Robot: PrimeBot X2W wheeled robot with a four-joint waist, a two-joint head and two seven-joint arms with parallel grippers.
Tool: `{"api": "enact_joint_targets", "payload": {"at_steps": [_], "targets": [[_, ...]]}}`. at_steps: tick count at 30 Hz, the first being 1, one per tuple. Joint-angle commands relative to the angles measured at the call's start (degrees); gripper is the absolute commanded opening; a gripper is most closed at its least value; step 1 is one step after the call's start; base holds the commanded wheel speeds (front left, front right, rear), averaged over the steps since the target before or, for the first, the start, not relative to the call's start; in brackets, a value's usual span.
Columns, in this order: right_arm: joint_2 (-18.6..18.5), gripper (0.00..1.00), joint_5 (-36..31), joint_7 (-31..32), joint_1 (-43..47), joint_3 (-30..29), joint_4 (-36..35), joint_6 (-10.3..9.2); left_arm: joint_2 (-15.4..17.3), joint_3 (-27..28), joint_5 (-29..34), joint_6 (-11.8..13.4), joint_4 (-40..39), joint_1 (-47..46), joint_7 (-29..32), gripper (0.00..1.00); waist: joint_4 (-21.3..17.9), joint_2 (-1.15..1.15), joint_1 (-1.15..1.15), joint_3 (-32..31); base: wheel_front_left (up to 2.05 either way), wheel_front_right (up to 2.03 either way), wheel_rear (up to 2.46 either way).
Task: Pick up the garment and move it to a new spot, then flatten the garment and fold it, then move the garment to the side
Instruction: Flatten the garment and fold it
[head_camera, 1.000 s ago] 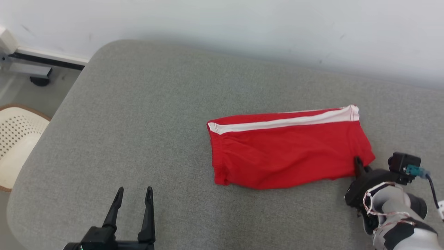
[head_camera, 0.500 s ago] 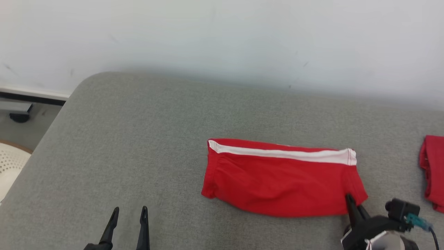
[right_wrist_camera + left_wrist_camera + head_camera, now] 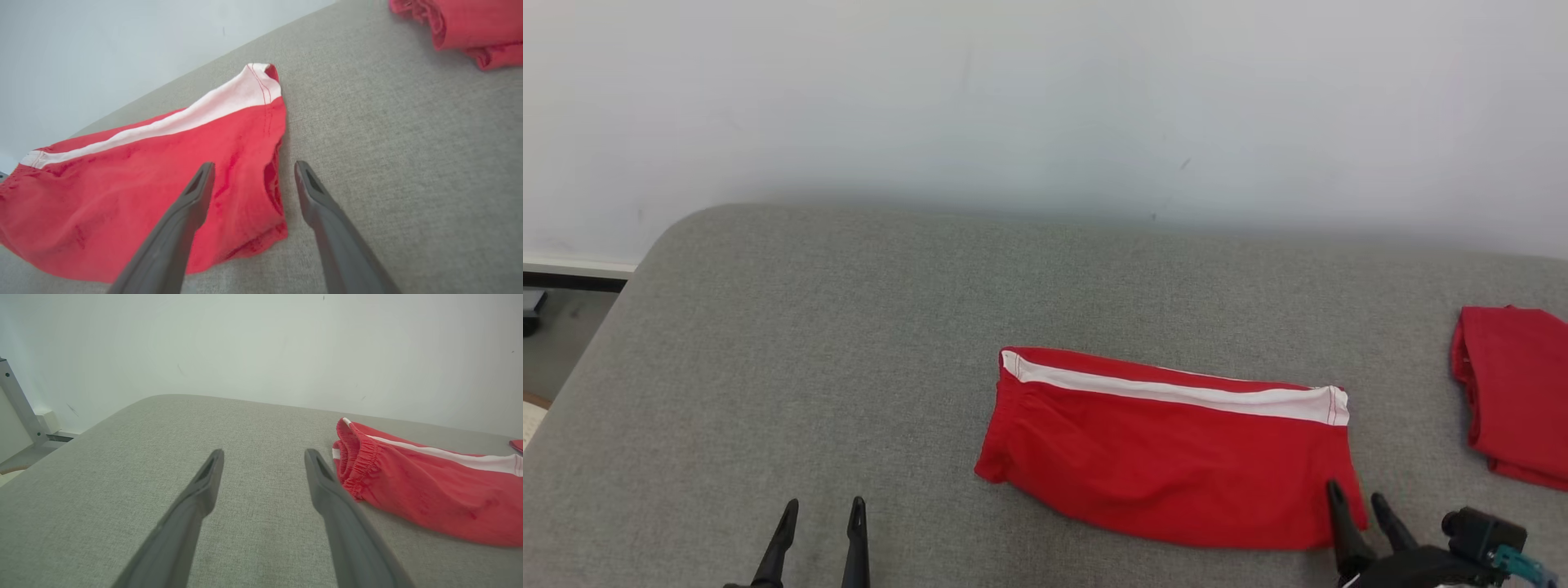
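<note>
The left end effector (image 3: 822, 505) shows no change: its two fingers stand spread and empty over the bare grey upholstered surface (image 3: 809, 343), with nothing ahead of them but fabric. Off to its right, well apart from it, lies the red garment (image 3: 1160, 457), folded into a long band with a white stripe along its far edge and the gathered waistband at the end nearest this end effector. The change is at the right end effector (image 3: 1354, 492): a second ago it was pressed together on the garment's near right corner, and now its fingers are spread, so the cloth is let go and rests on its own. In the right wrist view that corner sits just ahead of the fingers, one finger over red cloth and the other over bare upholstery; whether either touches I cannot tell. The folded piece still lies out in the middle of the surface, not moved aside, so the task is not yet close to done. The head camera has also swung. Farther right of the right end effector, well apart from the garment, lies a second red folded piece (image 3: 1515, 384). Nothing lies between the end effectors and the garment.
</note>
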Motion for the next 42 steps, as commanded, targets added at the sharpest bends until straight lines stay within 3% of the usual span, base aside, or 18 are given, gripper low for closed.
{"api": "enact_joint_targets", "payload": {"at_steps": [1,7,25,30,31,32,33,42], "targets": [[-0.2,1.0,-1.43,-0.04,0.55,-0.97,-1.14,0.04,0.01,0.38,0.03,0.17,-0.17,0.43,-0.07,1.0,-0.19,0.0,0.01,0.07,0.0,0.0,0.0],[-0.17,1.0,-5.64,0.13,-2.43,-3.86,-1.22,0.04,0.0,0.76,-0.05,0.4,-0.8,0.63,-0.07,1.0,-0.76,0.0,0.01,0.44,0.0,0.0,0.0],[2.63,1.0,-10.9,5.42,-16.67,-3.74,23.13,0.04,-0.01,-1.0,-0.93,0.6,-0.15,-2.68,-0.07,1.0,2.99,0.0,0.01,3.2,0.0,0.0,0.0],[4.38,1.0,-9.81,5.46,-16.77,-3.26,25.0,0.05,-0.01,-0.53,-1.07,0.71,-0.36,-2.21,-0.07,1.0,3.17,0.0,0.01,3.38,0.0,0.0,0.0],[4.84,0.75,-9.37,5.65,-16.73,-3.13,25.08,0.06,-0.01,-0.39,-1.04,0.75,-0.44,-2.03,-0.07,1.0,3.1,0.0,0.01,3.42,0.0,0.0,0.0],[5.18,0.25,-9.12,5.82,-16.69,-2.85,25.14,0.08,-0.01,-0.25,-1.05,0.8,-0.48,-1.86,-0.07,1.0,3.02,0.0,0.01,3.45,0.0,0.0,0.0],[5.3,0.0,-8.99,5.85,-16.7,-2.52,25.14,0.1,-0.01,-0.15,-1.12,0.86,-0.46,-1.71,-0.07,1.0,2.93,0.0,0.01,3.47,0.0,0.0,0.0],[0.45,0.0,-7.41,2.94,-18.68,-2.49,25.6,-0.05,0.0,0.17,-1.13,0.86,0.16,-1.59,-0.07,1.0,2.29,0.0,0.01,2.64,0.0,0.0,0.0]]}}
